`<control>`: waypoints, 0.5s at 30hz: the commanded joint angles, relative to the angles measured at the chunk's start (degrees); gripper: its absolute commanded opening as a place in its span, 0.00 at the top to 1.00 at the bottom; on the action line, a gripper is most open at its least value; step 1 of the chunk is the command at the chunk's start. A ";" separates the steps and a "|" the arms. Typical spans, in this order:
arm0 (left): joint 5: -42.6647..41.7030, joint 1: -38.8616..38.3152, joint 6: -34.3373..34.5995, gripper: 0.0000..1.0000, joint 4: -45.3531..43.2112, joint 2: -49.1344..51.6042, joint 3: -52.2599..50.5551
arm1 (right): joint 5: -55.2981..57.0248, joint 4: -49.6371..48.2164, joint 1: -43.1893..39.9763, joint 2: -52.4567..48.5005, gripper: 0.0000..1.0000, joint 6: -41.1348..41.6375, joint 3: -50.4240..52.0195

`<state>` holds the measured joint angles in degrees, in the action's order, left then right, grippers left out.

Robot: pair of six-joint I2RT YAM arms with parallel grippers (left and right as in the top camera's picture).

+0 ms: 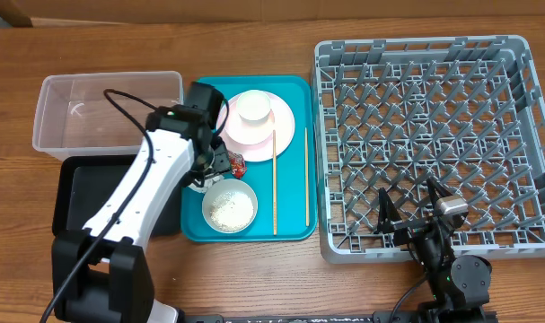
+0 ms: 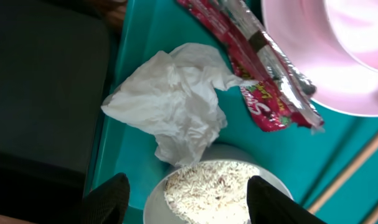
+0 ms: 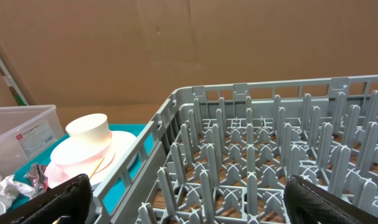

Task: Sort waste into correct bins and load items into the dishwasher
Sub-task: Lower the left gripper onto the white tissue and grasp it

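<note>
That crumpled tissue (image 2: 170, 106) looks feather-light and squashy, so I'd have the left gripper (image 2: 187, 202), jaws apart and empty, pinch its bunched-up middle, clear of the rice bowl (image 2: 152, 202).

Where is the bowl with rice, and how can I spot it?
Find the big grey rack; left of it lies a teal tray. The bowl sits in the tray's front left corner, beside a crumpled tissue. Only it holds white rice.

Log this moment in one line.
left gripper: open over tissue, rice bowl beside | right gripper: open, empty, by rack | rack: no dishes
</note>
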<state>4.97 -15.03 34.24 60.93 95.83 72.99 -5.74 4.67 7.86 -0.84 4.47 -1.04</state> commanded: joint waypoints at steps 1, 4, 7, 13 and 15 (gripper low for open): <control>5.09 -0.42 3.93 0.36 -0.11 0.59 -0.63 | 0.11 -0.28 -0.22 0.46 0.00 0.00 0.59; 4.85 -0.42 3.96 0.36 0.15 0.63 -0.68 | 0.11 -0.28 -0.22 0.46 0.00 0.00 0.59; 4.42 -0.44 4.66 0.37 -0.24 0.70 -1.27 | 0.11 -0.28 -0.22 0.46 0.00 0.00 0.59; 4.42 -0.44 5.25 0.36 -4.09 0.70 -6.03 | 0.11 -0.28 -0.22 0.46 0.00 0.00 0.59; 4.42 -0.42 5.25 0.34 -5.53 0.70 -7.32 | 0.11 -0.28 -0.22 0.46 0.00 0.00 0.59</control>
<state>8.43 -15.35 38.04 56.75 95.94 67.92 -5.74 4.67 7.86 -0.84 4.49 -1.04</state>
